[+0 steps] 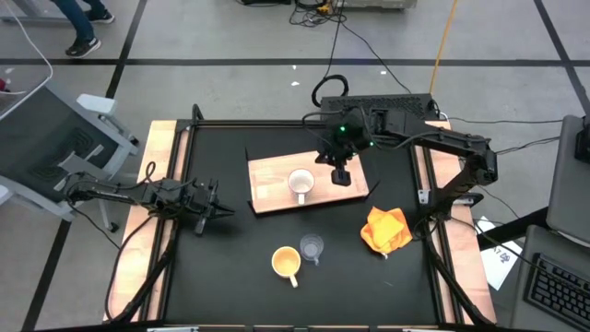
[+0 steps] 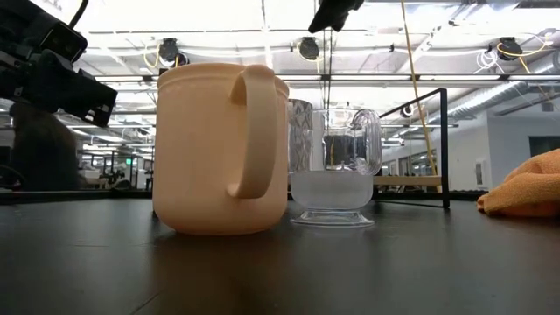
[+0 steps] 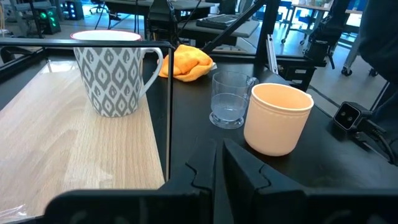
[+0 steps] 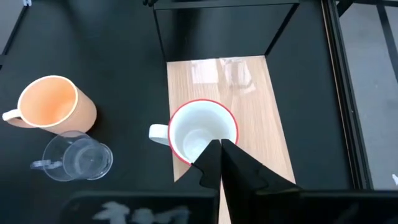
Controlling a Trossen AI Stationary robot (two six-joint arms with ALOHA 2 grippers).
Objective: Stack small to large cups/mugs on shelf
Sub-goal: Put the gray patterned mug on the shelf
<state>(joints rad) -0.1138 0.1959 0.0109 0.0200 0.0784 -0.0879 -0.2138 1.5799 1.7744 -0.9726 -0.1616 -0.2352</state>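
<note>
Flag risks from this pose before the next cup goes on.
1. The right hand hangs over the shelf right beside the white patterned mug, so descending could clip its rim.
2. The clear glass cup and yellow-orange mug stand nearly touching; grabbing one may knock the other.

Orange cloth cut by low view's right edge.
</note>
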